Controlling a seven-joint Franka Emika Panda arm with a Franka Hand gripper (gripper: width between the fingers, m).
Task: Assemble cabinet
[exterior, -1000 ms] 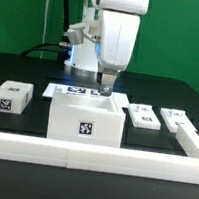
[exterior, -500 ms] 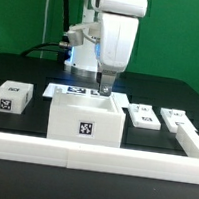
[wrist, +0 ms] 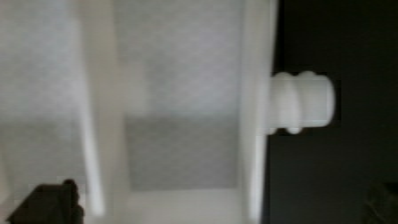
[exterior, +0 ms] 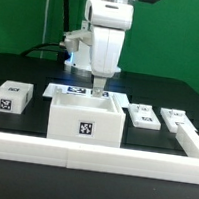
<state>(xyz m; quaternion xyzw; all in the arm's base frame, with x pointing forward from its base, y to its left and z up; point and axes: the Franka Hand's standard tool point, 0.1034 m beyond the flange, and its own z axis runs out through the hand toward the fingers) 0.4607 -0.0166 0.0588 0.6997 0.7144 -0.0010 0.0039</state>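
The white open-topped cabinet body [exterior: 84, 126] stands at the table's middle with a tag on its front. My gripper [exterior: 97, 88] hangs just above its back wall, empty. In the wrist view the body [wrist: 178, 90] fills the left two thirds of the frame, and a round white knob [wrist: 302, 102] sticks out from one of its walls. One dark fingertip [wrist: 50, 203] shows at the frame's edge, far from the centre, so the jaws stand open. A wall of the body lies between the fingers.
A white tagged panel [exterior: 11, 99] lies at the exterior view's left. Two small white parts [exterior: 142, 115] [exterior: 176, 119] lie at its right. The marker board [exterior: 76, 90] lies behind the body. A white rail [exterior: 91, 153] runs along the front and right edge.
The arm has shifted a little toward the exterior view's left and the wrist has turned. The cabinet body and the loose parts have not moved.
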